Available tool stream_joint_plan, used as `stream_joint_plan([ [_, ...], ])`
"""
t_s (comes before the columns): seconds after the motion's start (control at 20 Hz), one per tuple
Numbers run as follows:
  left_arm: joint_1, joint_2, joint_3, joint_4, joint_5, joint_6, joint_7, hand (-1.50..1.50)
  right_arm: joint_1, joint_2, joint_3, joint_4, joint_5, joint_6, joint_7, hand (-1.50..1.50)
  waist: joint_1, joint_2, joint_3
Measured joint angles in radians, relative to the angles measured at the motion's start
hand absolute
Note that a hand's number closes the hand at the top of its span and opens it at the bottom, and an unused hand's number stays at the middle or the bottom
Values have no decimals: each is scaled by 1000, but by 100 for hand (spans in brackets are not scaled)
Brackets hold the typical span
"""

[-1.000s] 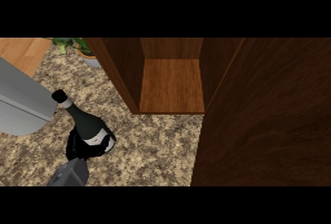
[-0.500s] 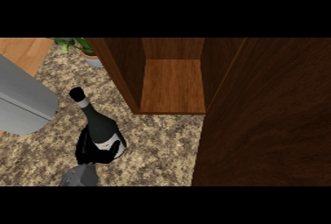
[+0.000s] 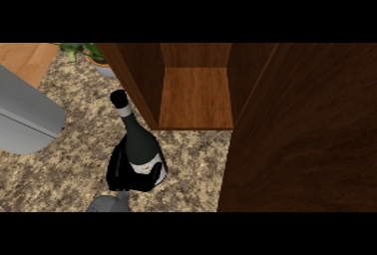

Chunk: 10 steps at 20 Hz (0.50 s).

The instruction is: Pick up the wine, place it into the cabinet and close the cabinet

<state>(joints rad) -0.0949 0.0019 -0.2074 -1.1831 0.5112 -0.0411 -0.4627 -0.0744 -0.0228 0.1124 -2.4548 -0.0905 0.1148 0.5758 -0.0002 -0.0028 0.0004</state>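
The wine bottle (image 3: 136,159), dark with a white band at its neck and a pale label, tilts with its neck pointing up the view toward the cabinet's left wall (image 3: 136,79). My left hand (image 3: 121,188) is at the bottle's base, wrapped around it. Its grey forearm (image 3: 110,203) comes in from the lower edge. The bottle's cap lies just left of the cabinet's front corner. The wooden cabinet stands open and its shelf (image 3: 195,99) is bare. Its open door (image 3: 309,139) fills the right side of the view. My right hand does not show.
A grey appliance (image 3: 26,119) sits on the speckled counter (image 3: 59,169) at the left. A small potted plant (image 3: 92,57) stands behind it, near the cabinet's back left corner. A light wooden surface (image 3: 26,60) shows at the top left.
The bottle has moved right across the view toward the cabinet opening with my left forearm, and its neck has swung more upright.
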Motion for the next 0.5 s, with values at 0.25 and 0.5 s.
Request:
stream_joint_plan([
  [0.25, -15, -1, -122, -12, 79, 133, -10, 150, 8, -3, 1, -1, 0, 4, 3, -150, -4, 2, -1],
  [0.5, -40, -2, -195, 11, 154, 234, -41, 150, -11, -19, -27, -2, -15, 10, 33, -150, -5, 2, -1],
])
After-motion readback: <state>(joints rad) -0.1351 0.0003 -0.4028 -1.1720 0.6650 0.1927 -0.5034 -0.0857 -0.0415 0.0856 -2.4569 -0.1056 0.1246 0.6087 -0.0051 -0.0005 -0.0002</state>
